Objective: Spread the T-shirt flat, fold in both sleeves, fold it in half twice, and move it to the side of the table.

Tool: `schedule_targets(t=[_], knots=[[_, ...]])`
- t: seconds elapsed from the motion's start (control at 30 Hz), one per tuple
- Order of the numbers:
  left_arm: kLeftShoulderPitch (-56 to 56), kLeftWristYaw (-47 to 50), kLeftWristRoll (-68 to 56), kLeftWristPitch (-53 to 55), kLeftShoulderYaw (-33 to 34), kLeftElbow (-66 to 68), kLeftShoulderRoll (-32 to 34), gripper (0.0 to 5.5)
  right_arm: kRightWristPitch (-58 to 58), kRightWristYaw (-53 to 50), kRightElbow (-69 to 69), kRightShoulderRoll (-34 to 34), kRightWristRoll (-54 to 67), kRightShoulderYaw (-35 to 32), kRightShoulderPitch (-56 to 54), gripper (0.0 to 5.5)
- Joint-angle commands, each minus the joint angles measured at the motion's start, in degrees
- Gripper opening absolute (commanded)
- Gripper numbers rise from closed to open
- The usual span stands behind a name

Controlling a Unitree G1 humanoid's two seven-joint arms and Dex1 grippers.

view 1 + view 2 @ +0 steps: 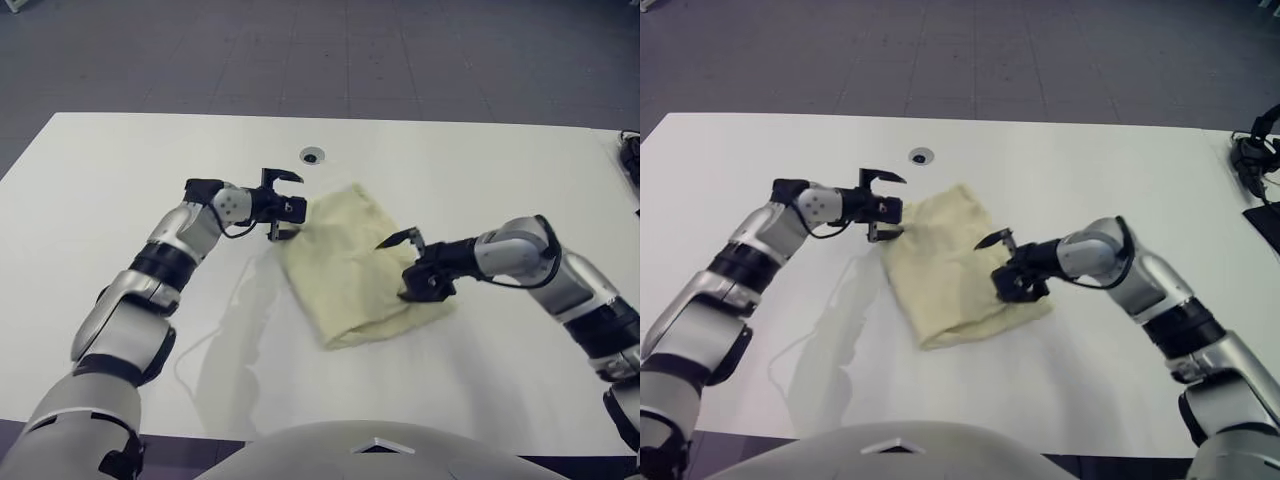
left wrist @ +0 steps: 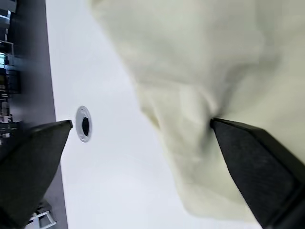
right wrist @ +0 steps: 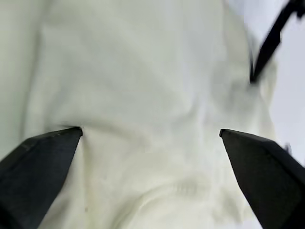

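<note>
At centre of the white tabletop [image 1: 120, 170]: T-shirt [image 1: 355, 265], pale yellow, soft matte cloth, folded into a compact, roughly rectangular packet and set askew. Lightly creased on top, rounded and thicker along the near fold. Surface underneath smooth, flat and matte, with a small round metal-rimmed grommet [image 1: 313, 155] just beyond the packet's far corner, apart from it.

At the packet's far left edge, left gripper [image 1: 290, 207] — black, wedge-shaped fingers, jaws spread wide, gripping nothing. One fingertip [image 2: 219, 126] touching the cloth at a raised crease, the other over bare tabletop on the grommet side.

Over the packet's right edge, right gripper [image 1: 392, 270] — jaws likewise wide apart, nothing clamped. Fingers [image 3: 43, 157] low over the cloth with a broad creased span between them. Contact with the cloth: cannot tell.

At the far right edge of the tabletop, dark cables [image 1: 1252, 150], well apart from the T-shirt.
</note>
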Motion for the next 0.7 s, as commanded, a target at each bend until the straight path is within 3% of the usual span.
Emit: schedule_targets(t=[0.03,0.1,0.17,0.3,0.43,0.53,0.7], knots=[[-7.8,6.2,-0.6,-6.8,3.6,7.9,0.3,5.4,12.2,-3.0,-4.9,5.3,5.6,-5.4,-2.8,5.38],[-5.9,3.5,-5.2,-7.6,7.7,4.0,3.1,5.4,14.6,-4.6,-3.5,5.5,6.1,-8.5,-3.6,5.38],[3.1,-5.0,-15.8,-1.3,13.7,-12.0,8.4,5.4,18.5,-5.3,-4.8,4.4,8.2,-12.3,-2.1,5.38],[32.4,-17.5,-41.2,25.2,26.5,-56.1,24.2,5.4,32.6,-4.2,-17.6,0.4,20.0,-22.4,8.0,5.38],[57.8,-21.4,-51.3,36.5,35.2,-81.5,32.4,5.4,41.8,1.6,-29.2,-6.8,31.2,-30.6,18.8,5.38],[68.9,-23.4,-53.7,39.9,37.5,-90.9,34.8,5.4,44.0,6.2,-33.6,-11.8,35.0,-33.0,25.4,5.38],[73.3,-23.5,-48.6,39.4,35.9,-94.7,34.7,5.4,42.2,6.3,-34.9,-13.3,32.8,-31.6,28.3,5.38]])
